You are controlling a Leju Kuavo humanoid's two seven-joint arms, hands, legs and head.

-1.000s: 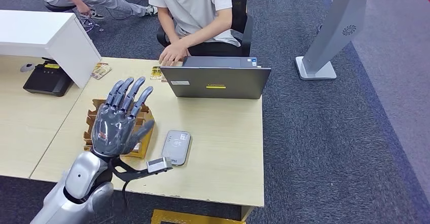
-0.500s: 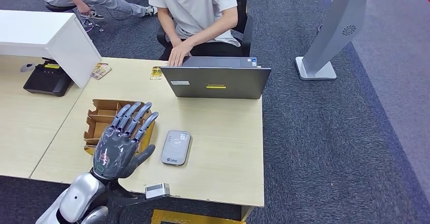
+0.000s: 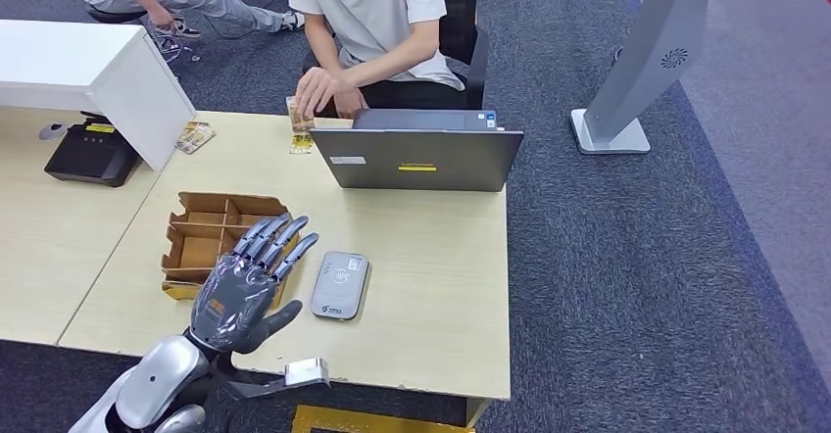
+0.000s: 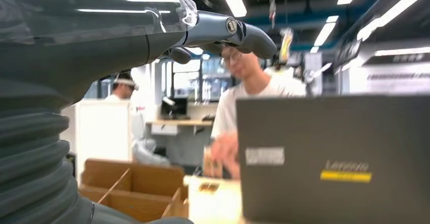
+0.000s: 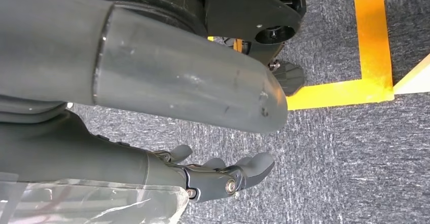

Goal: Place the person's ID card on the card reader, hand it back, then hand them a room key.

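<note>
The left hand [image 3: 240, 291] hovers above the near part of the pale wooden table [image 3: 431, 286], palm down, its fingers [image 3: 279, 237] stretched straight and spread apart with nothing in them; in the left wrist view its thumb [image 4: 230, 31] juts forward, also bare. The fingertips reach over the near right corner of a brown cardboard divider box [image 3: 201, 237], whose compartments look empty from above. Just beside the hand, on its right, the grey card reader [image 3: 340, 284] lies flat on the tabletop with nothing on it. Farther across the table stands an open grey laptop [image 3: 416, 157], its lid's back turned toward the robot. At the far edge, just left of the laptop, a seated person in a white T-shirt [image 3: 372, 7] holds a small card [image 3: 298, 116] upright in one hand [image 3: 318, 88]; whether it is the ID card cannot be told. A yellowish card [image 3: 301, 144] lies on the table right below it, and another printed card [image 3: 195, 136] lies farther left, near a white partition [image 3: 93, 71] and a black device [image 3: 90, 154]. The right hand [image 5: 203, 176] hangs over grey carpet [image 5: 345, 158] marked with yellow tape [image 5: 372, 41], its fingers loosely extended, holding nothing.
</note>
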